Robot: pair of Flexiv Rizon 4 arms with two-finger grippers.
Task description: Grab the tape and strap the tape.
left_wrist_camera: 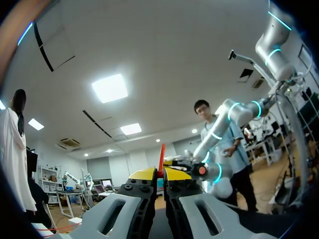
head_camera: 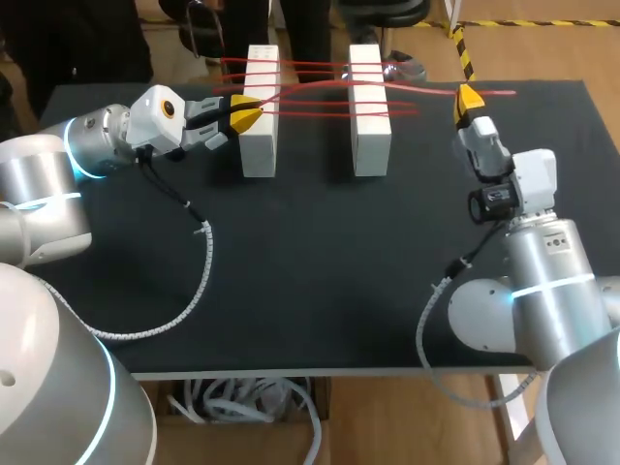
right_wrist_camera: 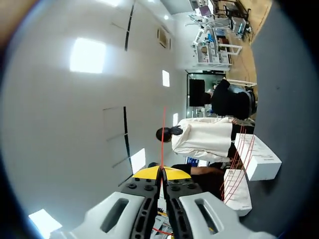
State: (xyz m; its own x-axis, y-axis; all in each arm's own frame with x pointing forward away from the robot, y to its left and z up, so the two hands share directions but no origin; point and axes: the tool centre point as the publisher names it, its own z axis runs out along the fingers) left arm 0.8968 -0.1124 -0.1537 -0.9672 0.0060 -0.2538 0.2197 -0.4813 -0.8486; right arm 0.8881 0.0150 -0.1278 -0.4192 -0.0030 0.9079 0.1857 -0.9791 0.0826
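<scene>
My left end effector point(head_camera: 244, 114) and right end effector point(head_camera: 469, 100) are both clamping the tape point(head_camera: 320, 92), stretching crosswise over the blocks point(head_camera: 370, 136) between them.

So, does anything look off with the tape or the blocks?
Slightly. The tape strands across the left block and right block are uneven: they cross and bunch by the left one instead of running parallel. Both stand upright; nothing looks damaged.

My left arm point(head_camera: 97, 140) enters from left, wrist level; left gripper point(head_camera: 244, 114) points right, tips pinched on tape point(head_camera: 417, 87). My right arm point(head_camera: 542, 262) stands upright; right gripper point(head_camera: 469, 97) aims away, tips pinching tape.
</scene>
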